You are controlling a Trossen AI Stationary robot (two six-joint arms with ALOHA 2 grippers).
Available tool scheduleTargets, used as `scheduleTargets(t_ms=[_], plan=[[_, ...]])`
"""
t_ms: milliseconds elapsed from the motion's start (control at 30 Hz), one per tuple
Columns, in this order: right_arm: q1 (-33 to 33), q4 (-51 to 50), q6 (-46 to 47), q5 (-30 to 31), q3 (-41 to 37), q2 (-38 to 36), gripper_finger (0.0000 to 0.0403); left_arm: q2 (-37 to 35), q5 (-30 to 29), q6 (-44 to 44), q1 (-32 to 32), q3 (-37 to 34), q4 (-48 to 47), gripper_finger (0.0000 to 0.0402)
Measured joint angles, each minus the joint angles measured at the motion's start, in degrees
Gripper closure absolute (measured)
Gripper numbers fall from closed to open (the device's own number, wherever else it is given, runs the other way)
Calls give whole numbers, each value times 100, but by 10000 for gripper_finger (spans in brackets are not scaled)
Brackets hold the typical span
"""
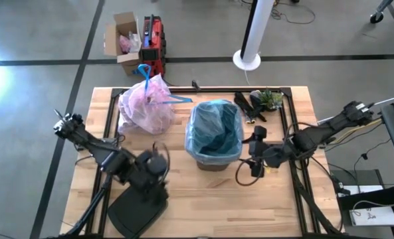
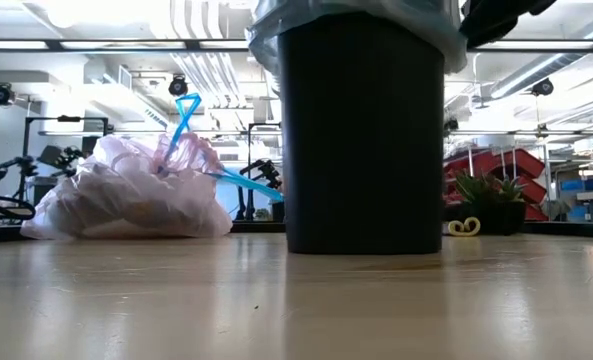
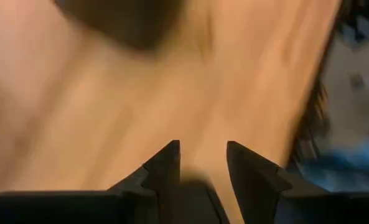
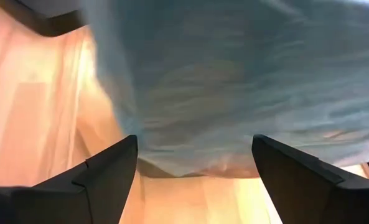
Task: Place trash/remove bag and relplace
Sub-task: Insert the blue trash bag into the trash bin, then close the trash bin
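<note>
The pinkish-white bag, tied with a blue drawstring, rests full on the table's far left part. No loose paper trash shows. Beside it stands a black bin lined with a light blue plastic bag. My right gripper is wide open at the bin's right side, with the blue plastic just ahead of its fingers. My left gripper hovers over bare wood left of the bin, near side, its fingers a little apart.
A black lid lies at the table's near left. Black and green clutter sits at the far right. A cardboard box and a red case stand on the floor beyond the far edge. Bare wood lies near the bin.
</note>
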Motion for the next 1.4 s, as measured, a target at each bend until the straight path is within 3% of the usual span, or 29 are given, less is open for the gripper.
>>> scheduleTargets(t_ms=[200, 333, 533, 733, 867, 1033, 1133, 1267, 1400], plan=[[308, -943, 309, 62, 273, -19, 82, 91, 1508, -1471, -1081, -317, 0, 264], [751, -1463, 735, 170, 468, -1, 76, 317, 2302, -1982, -1837, -565, 134, 264], [1476, -1600, 1786, 189, 691, 446, 74, 529, 2736, -2015, -2263, -1493, 1223, 284], [1902, -1649, 2863, 189, 1433, 1371, 73, 529, 3098, -958, -1745, -2993, 2702, 306], [1931, -1652, 3304, 197, 2280, 2198, 73, 522, 2921, 147, -1177, -3586, 3083, 314], [1927, -1724, 3642, 319, 3482, 3218, 74, 474, 2268, 1844, -159, -3675, 3615, 309], [1939, -1801, 3896, 361, 4151, 3763, 75, 384, 2199, 2453, 262, -3528, 3665, 301], [2003, -2030, 4232, 356, 4767, 4413, 73, 124, 2263, 2857, 220, -3373, 3432, 291], [2023, -1982, 4550, 332, 5120, 4975, 75, -137, 2224, 2773, -263, -3368, 3133, 286]])
